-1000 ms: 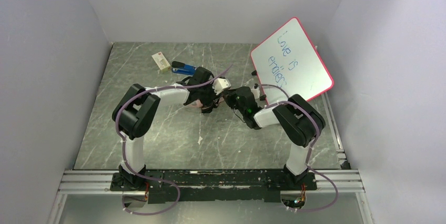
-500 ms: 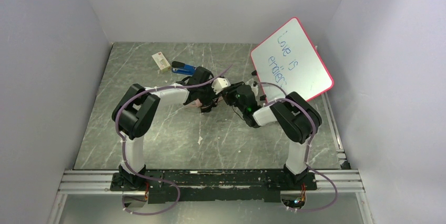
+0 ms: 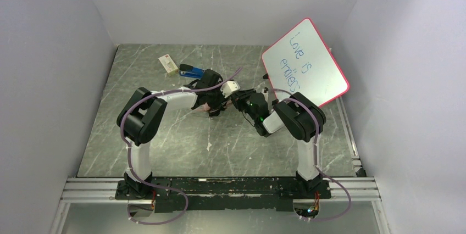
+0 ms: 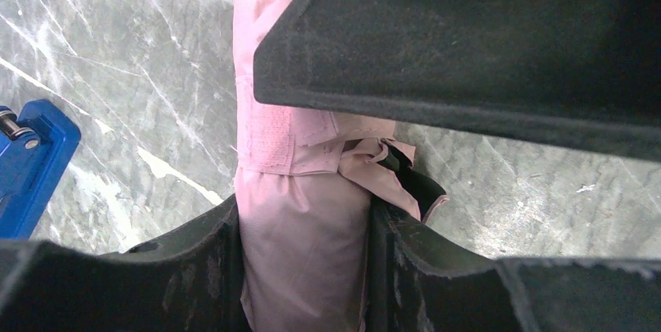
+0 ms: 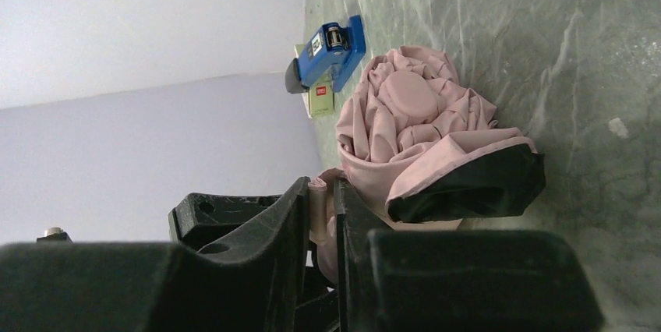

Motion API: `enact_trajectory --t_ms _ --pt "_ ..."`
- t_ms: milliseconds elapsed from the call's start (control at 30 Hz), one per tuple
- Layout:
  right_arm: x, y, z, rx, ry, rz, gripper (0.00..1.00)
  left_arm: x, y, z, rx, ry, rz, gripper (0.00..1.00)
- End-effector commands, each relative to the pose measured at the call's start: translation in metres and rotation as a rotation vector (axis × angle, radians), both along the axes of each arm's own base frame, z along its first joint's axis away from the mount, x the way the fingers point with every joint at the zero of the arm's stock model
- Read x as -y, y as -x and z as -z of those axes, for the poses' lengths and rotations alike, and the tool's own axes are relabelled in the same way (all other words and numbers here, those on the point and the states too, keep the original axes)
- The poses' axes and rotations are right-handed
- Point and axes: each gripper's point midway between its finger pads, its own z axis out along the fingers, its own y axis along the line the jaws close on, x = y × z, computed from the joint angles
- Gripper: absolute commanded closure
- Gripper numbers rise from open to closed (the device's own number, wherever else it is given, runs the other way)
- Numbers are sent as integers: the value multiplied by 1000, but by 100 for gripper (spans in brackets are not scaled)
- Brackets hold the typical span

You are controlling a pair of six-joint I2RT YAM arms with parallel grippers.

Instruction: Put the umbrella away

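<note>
**Holding the umbrella bundled for its strap**

You have the umbrella (image 4: pixel 300 215) near the middle of the counter (image 3: pixel 165 151), where both arms meet. From above it is almost wholly hidden under the two wrists.

The left jaws are closed around the rolled pink fabric, pressing it from both sides just below the fastening band (image 4: pixel 269 137) sewn to the canopy. That grip makes sense: it stops the pleats springing loose and gives the other arm something steady to work against.

The right jaws are nearly together, pinching a thin pink strip (image 5: pixel 319 192) at the near side of the bundle. I take it to be the free end of the closure strap, though the right wrist view shows too little of it to be sure.

A black flap (image 5: pixel 468 184) of the underside pokes out of the pink folds, so the bundle looks gathered but, in my judgement, not yet fastened. The likely step in hand is drawing that strip round the roll and pressing it onto the band. Mind the pull: too hard and the roll could slip through the left jaws.

The blue stapler-like tool (image 3: pixel 192 70) and small box (image 3: pixel 168 63) lie just beyond the umbrella. The whiteboard (image 3: pixel 305 63) stands tilted at the right.
</note>
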Motion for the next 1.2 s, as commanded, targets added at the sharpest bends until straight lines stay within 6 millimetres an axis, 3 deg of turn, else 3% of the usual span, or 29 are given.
enact_trajectory --t_ms 0,200,433,933,1167 --pt "12 -8 7 13 -2 39 80 -47 61 69 -234 -237 51 95" --pt "10 -12 -5 69 -46 25 66 -47 62 68 -234 -238 53 95" --pt "11 -12 -12 89 -40 29 68 -47 61 68 -230 -239 54 95" --pt "4 -12 21 -23 48 -4 70 -47 62 68 -231 -239 54 95" --pt "1 -17 27 -43 88 -10 70 -46 60 67 -229 -237 56 95"
